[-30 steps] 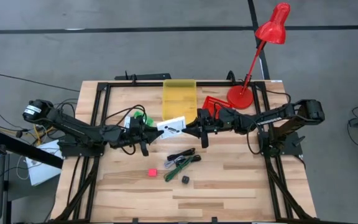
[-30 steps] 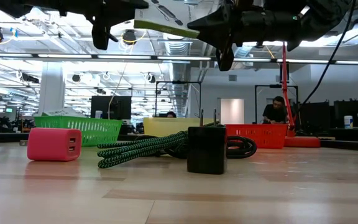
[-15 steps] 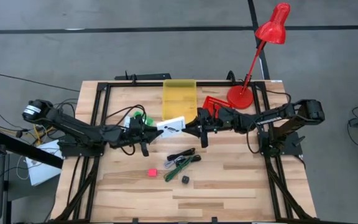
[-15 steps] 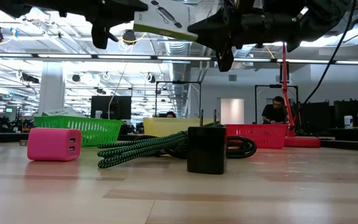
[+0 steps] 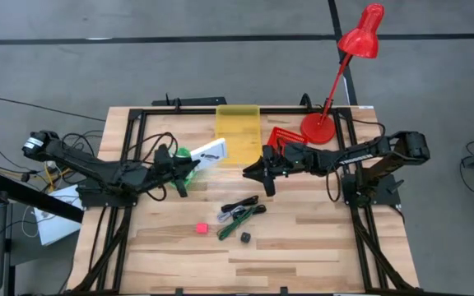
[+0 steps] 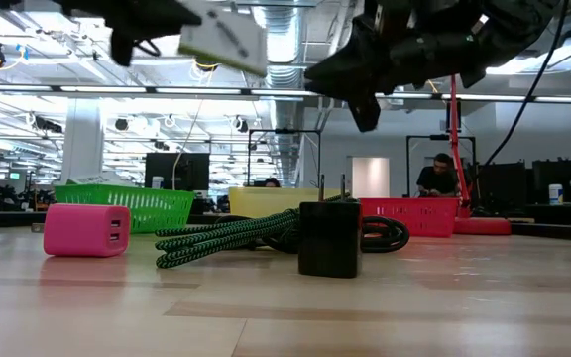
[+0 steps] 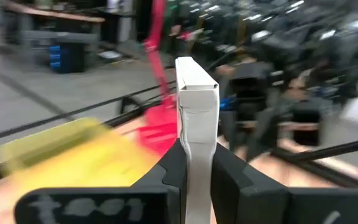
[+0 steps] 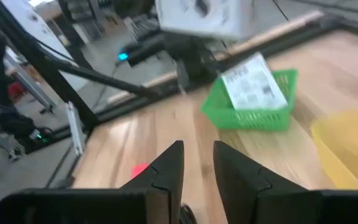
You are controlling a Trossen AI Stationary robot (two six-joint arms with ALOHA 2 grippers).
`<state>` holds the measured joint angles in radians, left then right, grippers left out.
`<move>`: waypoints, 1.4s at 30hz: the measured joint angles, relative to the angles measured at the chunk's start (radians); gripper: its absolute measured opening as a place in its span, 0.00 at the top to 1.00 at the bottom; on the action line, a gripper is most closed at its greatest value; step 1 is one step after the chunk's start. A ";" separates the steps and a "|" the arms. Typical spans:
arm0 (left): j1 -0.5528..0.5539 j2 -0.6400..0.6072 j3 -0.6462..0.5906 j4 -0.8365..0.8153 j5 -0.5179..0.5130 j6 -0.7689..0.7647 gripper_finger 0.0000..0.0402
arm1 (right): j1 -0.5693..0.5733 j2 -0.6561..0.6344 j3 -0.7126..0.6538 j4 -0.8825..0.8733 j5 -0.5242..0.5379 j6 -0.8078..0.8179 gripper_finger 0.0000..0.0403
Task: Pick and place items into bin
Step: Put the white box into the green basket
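Observation:
My left gripper (image 5: 189, 164) is shut on a flat white packet (image 5: 209, 151), in the air over the green basket (image 5: 183, 155); the low view shows the packet (image 6: 224, 38) high above the table. A second white packet (image 8: 252, 88) lies in the green basket (image 8: 253, 111). My right gripper (image 5: 261, 175) hovers open at the table's middle, touching nothing. The black and green cable bundle (image 5: 241, 215), the pink cube (image 5: 200, 227) and the black cube (image 5: 244, 237) lie on the table near its middle. My left gripper pinches the white packet's lower-left end (image 7: 196, 146) between its two fingers, one finger (image 7: 173, 167) on each flat face. The fingers come level from the table's left and lie along the packet. The packet is lifted clear and sticks out past the fingertips toward the yellow bin.
The yellow bin (image 5: 237, 130) stands at the far edge, the red basket (image 5: 285, 137) to its right, and the red lamp's base (image 5: 318, 128) beyond that. A black frame (image 5: 130, 148) borders the table. Bare wood lies along the near edge. A person (image 6: 442, 177) sits in the room behind.
The white packet hung between both grippers a second ago. Now my left gripper alone holds it, and has drawn it toward the table's left and far edge, over the green basket, turning it. My right gripper has stayed nearly in place, free of the packet.

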<state>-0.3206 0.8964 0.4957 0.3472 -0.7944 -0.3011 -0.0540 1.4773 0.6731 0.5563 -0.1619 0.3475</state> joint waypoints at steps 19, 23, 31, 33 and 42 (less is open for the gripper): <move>-0.087 -0.053 0.000 -0.730 -0.164 -0.624 0.94 | 0.069 0.000 0.000 -0.026 0.006 -0.016 0.80; -0.087 -0.052 0.000 -0.836 -0.104 -0.723 0.94 | 0.075 0.000 0.000 -0.026 0.006 -0.016 0.80; -0.087 -0.052 0.001 -0.994 -0.104 -0.840 0.94 | 0.074 0.000 0.000 -0.026 0.006 -0.016 0.80; -0.087 -0.052 0.001 -1.012 -0.109 -0.853 0.94 | 0.074 0.000 0.000 -0.026 0.006 -0.016 0.80; -0.087 -0.052 0.001 -1.015 -0.103 -0.873 0.90 | 0.074 0.000 0.000 -0.026 0.006 -0.016 0.80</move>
<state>-0.4080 0.8440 0.4965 -0.6682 -0.8971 -1.1736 0.0200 1.4773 0.6731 0.5304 -0.1562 0.3313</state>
